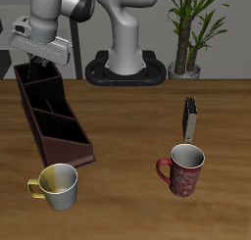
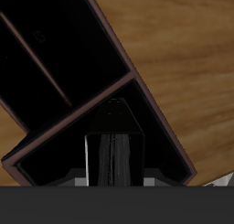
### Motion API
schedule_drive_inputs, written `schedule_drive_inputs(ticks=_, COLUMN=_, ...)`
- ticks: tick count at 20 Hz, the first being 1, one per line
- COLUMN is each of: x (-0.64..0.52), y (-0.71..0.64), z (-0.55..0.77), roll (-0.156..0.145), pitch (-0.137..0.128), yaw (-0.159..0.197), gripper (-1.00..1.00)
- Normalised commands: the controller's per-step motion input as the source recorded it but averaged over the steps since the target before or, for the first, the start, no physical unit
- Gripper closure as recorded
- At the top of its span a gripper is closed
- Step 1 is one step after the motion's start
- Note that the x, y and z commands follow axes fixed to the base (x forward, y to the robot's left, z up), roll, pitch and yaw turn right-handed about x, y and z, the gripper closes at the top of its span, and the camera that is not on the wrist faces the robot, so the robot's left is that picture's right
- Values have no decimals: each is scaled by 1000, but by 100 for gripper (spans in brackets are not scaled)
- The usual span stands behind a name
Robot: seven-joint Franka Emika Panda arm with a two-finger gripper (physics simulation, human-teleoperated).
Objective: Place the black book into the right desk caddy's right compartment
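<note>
Over right desk caddy (image 1: 51, 117) back end | claw (image 1: 43, 68) pointing down | gripping black book (image 2: 114, 145)

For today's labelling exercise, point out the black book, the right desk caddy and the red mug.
black book (image 2: 113, 159), wrist view, its end between the fingers.
right desk caddy (image 1: 61, 136), exterior view, outer side wall.
red mug (image 1: 179, 179), exterior view, its side.

Simulated office: wooden table (image 1: 127, 117), potted plant (image 1: 194, 28)

text: none legible | labels: none | numbers: none | brands: none | both views checked
</note>
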Motion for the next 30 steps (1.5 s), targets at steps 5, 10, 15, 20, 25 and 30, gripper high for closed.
schedule_drive_inputs(ticks=5, x=40, y=-101, z=-345, roll=-16, pitch=40, yaw=-25, gripper=100)
schedule_drive_inputs(ticks=10, x=-27, y=-221, z=-276, roll=-43, pitch=33, yaw=-20, gripper=100)
schedule_drive_inputs(ticks=15, x=-23, y=-127, z=-44, roll=-62, pitch=22, yaw=-12, gripper=-100)
schedule_drive_inputs(ticks=20, x=-13, y=31, z=65, roll=-7, pitch=-16, yaw=18, gripper=-100)
schedule_drive_inputs(ticks=25, x=22, y=34, z=16, roll=4, pitch=0, yaw=8, gripper=-100)
schedule_drive_inputs(ticks=30, x=56, y=55, z=17, roll=8, pitch=5, yaw=22, gripper=-100)
